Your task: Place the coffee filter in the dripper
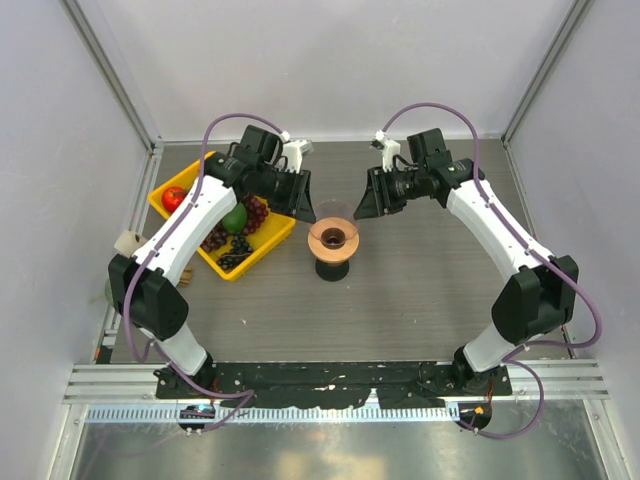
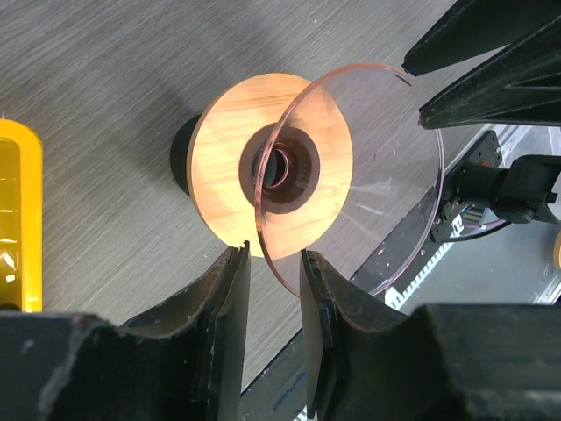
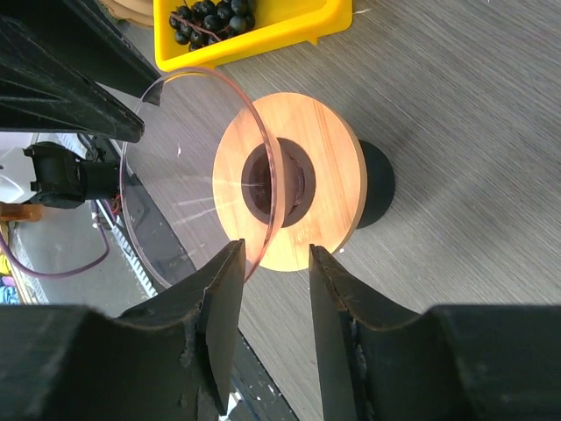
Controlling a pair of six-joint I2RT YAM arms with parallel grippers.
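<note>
My left fingers (image 2: pixel 230 298), black and blunt, fill the bottom of the left wrist view. The left gripper (image 2: pixel 270 259) stands narrow, with a slim gap between the jaws. The thin rim of a clear cone runs into that gap just past the tips, and I cannot tell whether either pad touches it. My right gripper (image 3: pixel 273 254) is much the same. Its jaws are narrow but apart, and the same rim sits in the gap, closer to one finger than the other. I cannot tell whether it touches there either.

Both sets of tips flank the dripper (image 1: pixel 333 243), a small clear cone funnel with a round light-wood ring collar on a short black pedestal. It stands upright near the middle of the grey wood-grain table (image 1: pixel 430 290), between my two grippers, which face each other across its rim. A dark hole shows at the centre of the collar.

To the left of the dripper, near but apart, sits a yellow plastic tray (image 1: pixel 265 253). It holds dark grapes (image 3: pixel 210 16), a red apple (image 1: pixel 174 197) and a green fruit (image 1: pixel 234 217).
</note>
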